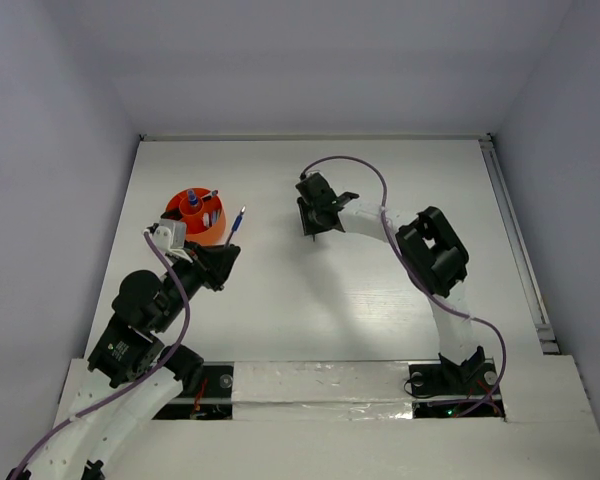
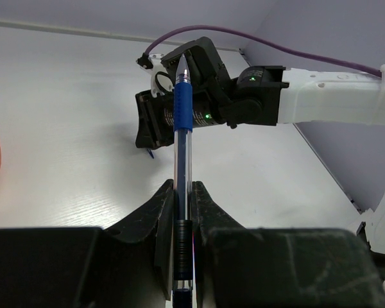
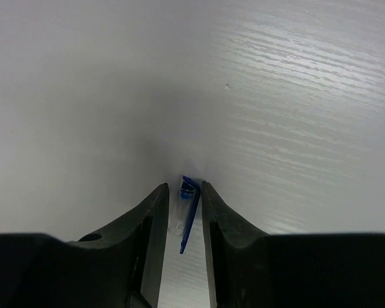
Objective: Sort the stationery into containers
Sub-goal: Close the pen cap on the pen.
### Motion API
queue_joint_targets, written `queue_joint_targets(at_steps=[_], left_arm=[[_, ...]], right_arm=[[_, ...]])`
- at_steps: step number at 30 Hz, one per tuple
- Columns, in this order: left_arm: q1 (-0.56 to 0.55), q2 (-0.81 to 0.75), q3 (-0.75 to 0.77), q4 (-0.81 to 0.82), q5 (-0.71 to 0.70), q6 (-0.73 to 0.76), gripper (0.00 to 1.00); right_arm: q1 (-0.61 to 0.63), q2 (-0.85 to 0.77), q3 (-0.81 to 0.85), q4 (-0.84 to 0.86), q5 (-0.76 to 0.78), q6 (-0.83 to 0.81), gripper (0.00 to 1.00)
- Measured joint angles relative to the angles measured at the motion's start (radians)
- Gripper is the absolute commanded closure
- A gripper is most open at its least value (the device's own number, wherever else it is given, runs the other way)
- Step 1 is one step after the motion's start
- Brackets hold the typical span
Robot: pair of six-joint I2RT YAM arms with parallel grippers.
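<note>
One blue pen (image 2: 182,115): tail pinched by left gripper (image 2: 183,212), freeing tip for orange cup (image 1: 195,215), 11 o'clock.
Right gripper (image 3: 185,205): flanked clear pen (image 3: 189,212); grip uncertain.

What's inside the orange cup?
A few pens stand in the orange cup, with small blue and white ends poking up. They are too tiny here to count. The cup's bottom is hidden under them.

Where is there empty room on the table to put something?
Bare table lies between the left arm and right arm, and along the far edge. Crowded on the left: the orange cup, left pincer and its blue pen sit close.
</note>
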Motion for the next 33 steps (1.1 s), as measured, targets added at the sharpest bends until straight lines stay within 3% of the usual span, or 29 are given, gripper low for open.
queue_joint_targets(at_steps=[7,13,22,29,33], left_arm=[[0.007,-0.002,-0.005,0.005,0.01,-0.001,1.0],[0.011,-0.005,-0.044,0.04,0.043,-0.024,1.0],[0.011,0.023,-0.281,0.276,0.197,-0.172,1.0],[0.01,0.059,-0.393,0.492,0.26,-0.266,1.0],[-0.005,0.06,-0.41,0.602,0.26,-0.304,1.0]], right_arm=[[0.0,0.005,0.005,-0.006,0.029,-0.005,1.0],[0.0,-0.044,-0.079,0.062,0.006,-0.002,1.0],[-0.001,-0.406,-0.438,0.28,-0.138,0.064,1.0],[-0.001,-0.742,-0.628,0.619,-0.211,0.235,1.0],[-0.001,-0.806,-0.703,0.818,-0.239,0.37,1.0]])
